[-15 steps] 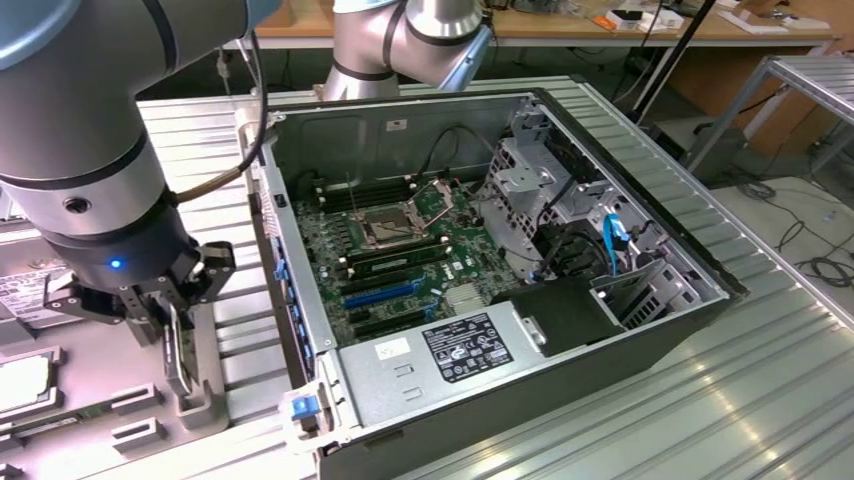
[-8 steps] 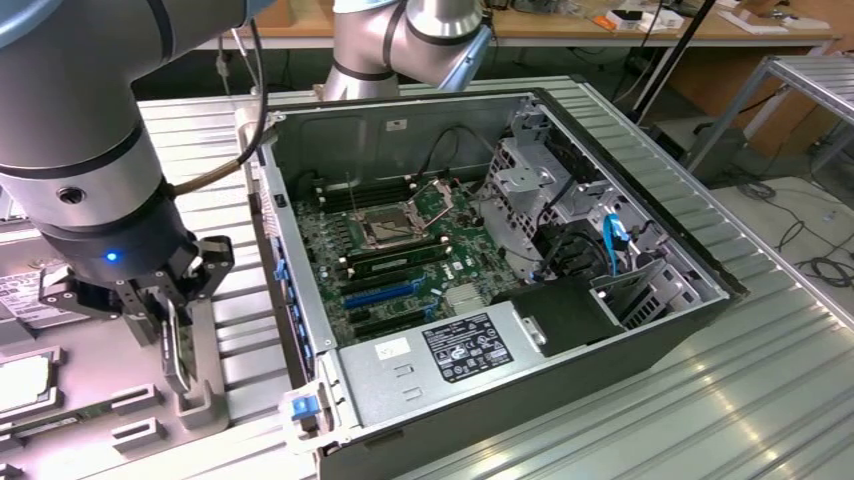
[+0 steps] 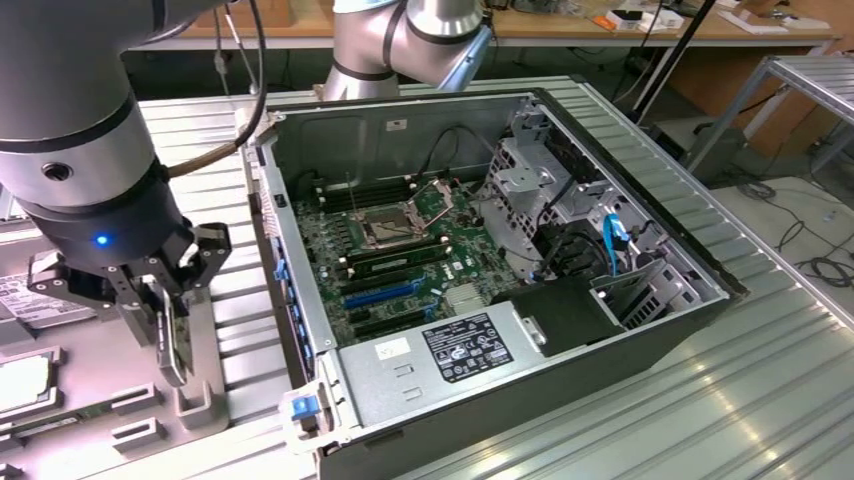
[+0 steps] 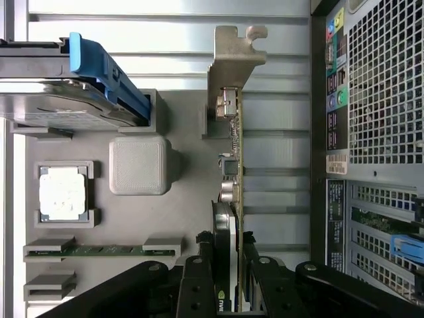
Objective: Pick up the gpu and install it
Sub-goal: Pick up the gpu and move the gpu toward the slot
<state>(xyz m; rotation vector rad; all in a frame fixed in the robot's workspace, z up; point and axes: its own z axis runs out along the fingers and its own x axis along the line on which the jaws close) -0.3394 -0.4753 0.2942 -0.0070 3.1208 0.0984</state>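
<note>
The arm's gripper (image 3: 158, 312) hangs low at the exterior view's left, beside the open computer case (image 3: 400, 115), over the grey parts tray (image 4: 185, 218). Its two black fingers (image 4: 199, 281) are drawn in narrow and clamped on the gpu (image 4: 232, 165), one on each face of the card at the cooler end. The card stands on edge and upright. From the wrist view I see it edge-on: the thin green board runs away from the fingers, the black cooler sits between them, and the silver end bracket (image 4: 233, 63) is at the far end from the gripper. The gpu is outside the case, just above its slotted stand on the tray. I cannot tell whether its lower edge is clear of the stand.

On the tray beside the card there is a hard drive (image 4: 53, 99) with a blue rail, a processor chip (image 4: 63, 192) in a square pocket, a plain grey block (image 4: 139, 165) and a memory stick (image 4: 99, 250) standing on its long edge in its holders.

The case lies on its side on the ribbed metal table (image 3: 694, 400), lid off. The green motherboard (image 3: 441, 255) is exposed, with blue expansion slots (image 3: 380, 293) towards the near end, next to the silver power supply (image 3: 427, 365).
</note>
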